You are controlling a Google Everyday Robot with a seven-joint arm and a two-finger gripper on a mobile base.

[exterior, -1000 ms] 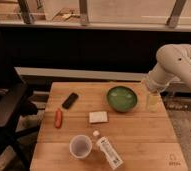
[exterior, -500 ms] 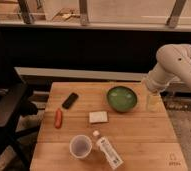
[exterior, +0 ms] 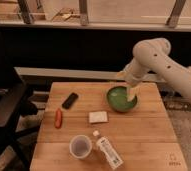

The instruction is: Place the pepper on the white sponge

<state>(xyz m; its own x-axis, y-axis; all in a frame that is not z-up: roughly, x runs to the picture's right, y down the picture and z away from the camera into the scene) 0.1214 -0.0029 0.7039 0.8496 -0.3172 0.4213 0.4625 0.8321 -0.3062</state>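
Note:
The small red-orange pepper [exterior: 58,118] lies on the wooden table [exterior: 139,140] at the left, near the table's left edge. The flat off-white sponge [exterior: 98,117] lies to its right, near the table's middle, with bare wood between them. My gripper [exterior: 132,93] hangs from the white arm [exterior: 156,56] over the right part of the green bowl [exterior: 120,99], far to the right of the pepper and the sponge. Nothing shows in the gripper.
A black phone [exterior: 70,100] lies behind the pepper. A translucent cup [exterior: 80,146] and a white labelled bottle [exterior: 108,151] on its side sit near the front edge. A dark chair [exterior: 4,107] stands left of the table, and a dark wall behind it.
My gripper and arm have moved left, from beside the bowl's right rim to over the bowl. The objects on the table have not moved.

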